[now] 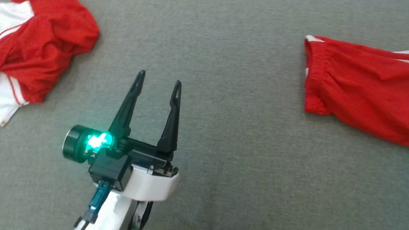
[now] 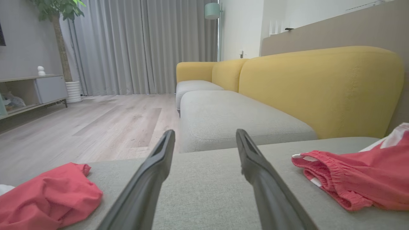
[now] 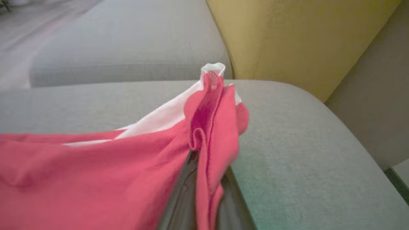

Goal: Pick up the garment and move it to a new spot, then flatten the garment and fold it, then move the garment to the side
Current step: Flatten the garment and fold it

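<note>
The garment, red shorts with white side stripes and an elastic waistband, lies stretched out at the right of the grey sofa seat; it also appears in the left wrist view. In the right wrist view my right gripper is shut on a bunched fold of the garment, whose cloth stands up between the dark fingers and hides their tips. My left gripper hovers open over bare cushion between the two cloth piles, nothing between its fingers.
A second red and white garment lies crumpled at the seat's left. A yellow backrest borders the seat. Beyond the cushion edge is wooden floor with a low cabinet.
</note>
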